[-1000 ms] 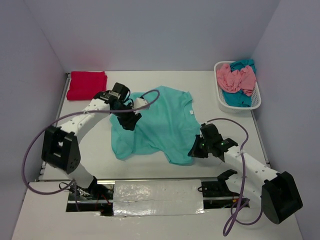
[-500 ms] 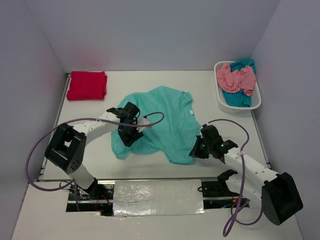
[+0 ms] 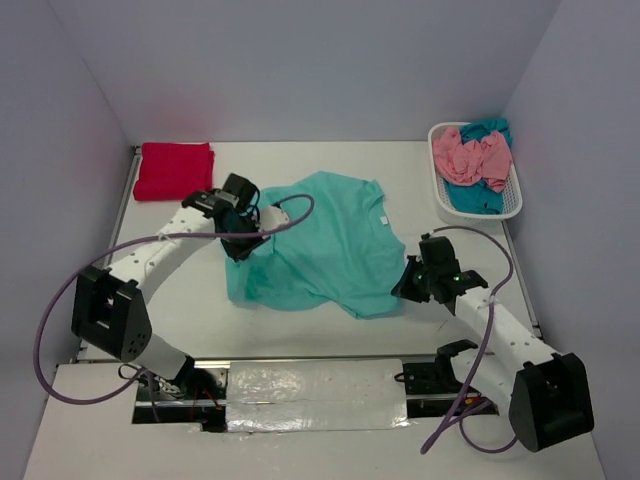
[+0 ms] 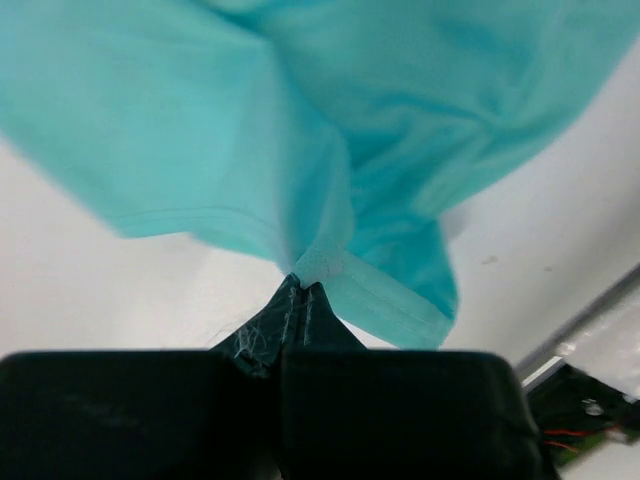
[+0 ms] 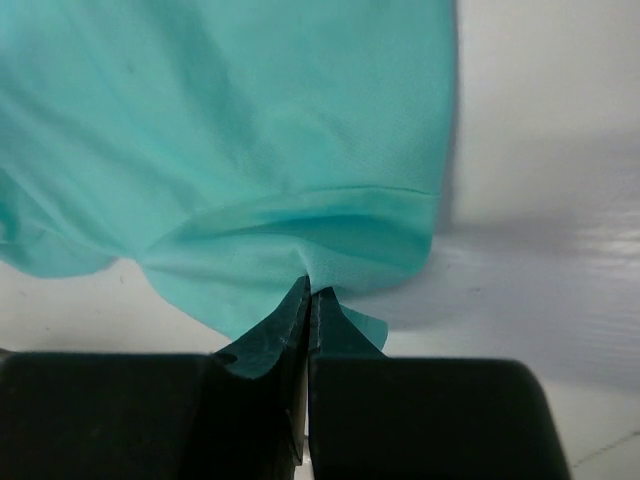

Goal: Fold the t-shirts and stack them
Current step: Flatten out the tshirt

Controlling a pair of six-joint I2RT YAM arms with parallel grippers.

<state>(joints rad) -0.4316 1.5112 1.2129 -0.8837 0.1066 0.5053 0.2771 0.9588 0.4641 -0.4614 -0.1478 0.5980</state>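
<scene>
Hanging limp from two pinch points, the mint-teal shirt (image 3: 325, 240) looks light, soft and stretchy, with no stiffness of its own; it lies spread over the middle of the table (image 3: 180, 320). The left gripper (image 4: 300, 292) has its jaws closed tight on a stitched hem at the shirt's left side; the right gripper (image 5: 308, 292) has its jaws pinched on a hem corner at the lower right. I'd judge cloth this thin will sag and bunch wherever it is unsupported, so the doubled hems and corners are the sound places to hold.

Bare table shows to the left and along the near side; the crimson shirt (image 3: 173, 170) lies folded in the far-left corner, well apart; the basket (image 3: 440, 207) at far right holds the salmon pink shirt (image 3: 470, 155) and the teal-blue shirt (image 3: 472, 197), near the collar side but not touching.
</scene>
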